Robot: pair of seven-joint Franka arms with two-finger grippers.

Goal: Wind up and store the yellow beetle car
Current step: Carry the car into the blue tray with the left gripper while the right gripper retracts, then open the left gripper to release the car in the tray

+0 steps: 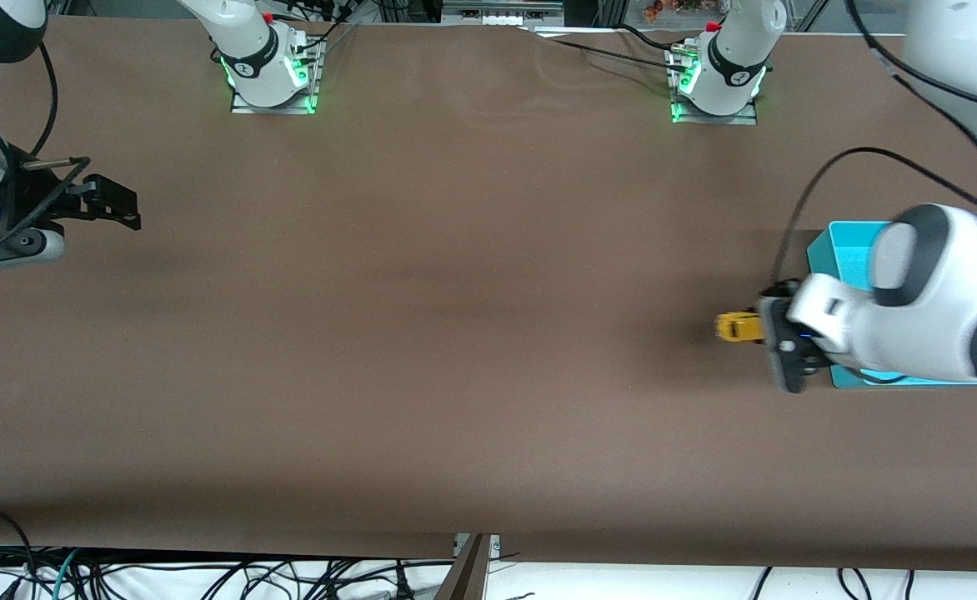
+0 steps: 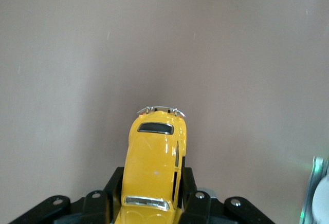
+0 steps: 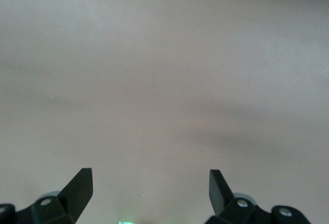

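Observation:
The yellow beetle car is held in my left gripper, well above the brown table beside the blue bin at the left arm's end. In the left wrist view the car sits lengthwise between the black fingers, which are shut on its sides, with its chrome bumper pointing away from the wrist. My right gripper is open and empty, held above the table at the right arm's end; its wrist view shows its two fingertips wide apart over bare table.
The blue bin is open-topped and is mostly hidden under the left arm's wrist. The arm bases stand along the table's edge farthest from the front camera. Cables hang below the near edge.

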